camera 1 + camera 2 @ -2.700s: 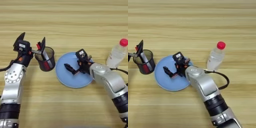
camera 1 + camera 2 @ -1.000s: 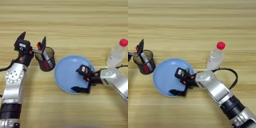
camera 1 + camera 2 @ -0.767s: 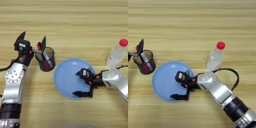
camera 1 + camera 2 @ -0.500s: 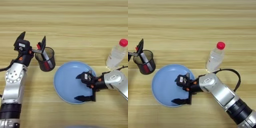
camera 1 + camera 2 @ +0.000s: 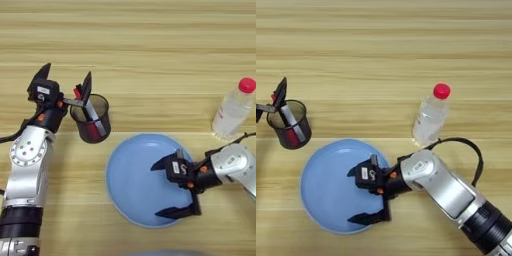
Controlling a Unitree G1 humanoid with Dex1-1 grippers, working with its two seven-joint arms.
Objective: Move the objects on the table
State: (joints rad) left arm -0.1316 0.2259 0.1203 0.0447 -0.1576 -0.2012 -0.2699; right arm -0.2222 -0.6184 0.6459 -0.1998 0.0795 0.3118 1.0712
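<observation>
The round light-blue plate point(image 5: 130, 182) lies on the wooden table point(image 5: 150, 50) near its front edge. My right gripper point(image 5: 155, 191) reaches in from the right, open and low over the plate's right half; one finger is above the plate's middle and the other at its near rim. The dark pen cup point(image 5: 91, 119) stands to the left with white and red-capped markers point(image 5: 94, 116) in it. Beside the cup is my left gripper point(image 5: 66, 80), open, with one finger at the cup's rim. The clear bottle with a red cap point(image 5: 429, 120) stands upright at the right.
A black cable point(image 5: 466, 147) loops off my right forearm just in front of the bottle. Bare tabletop stretches across the far half.
The plate has slid toward the table's near edge together with my right gripper, whose fingers stay spread. Left arm, cup and bottle have not moved.
</observation>
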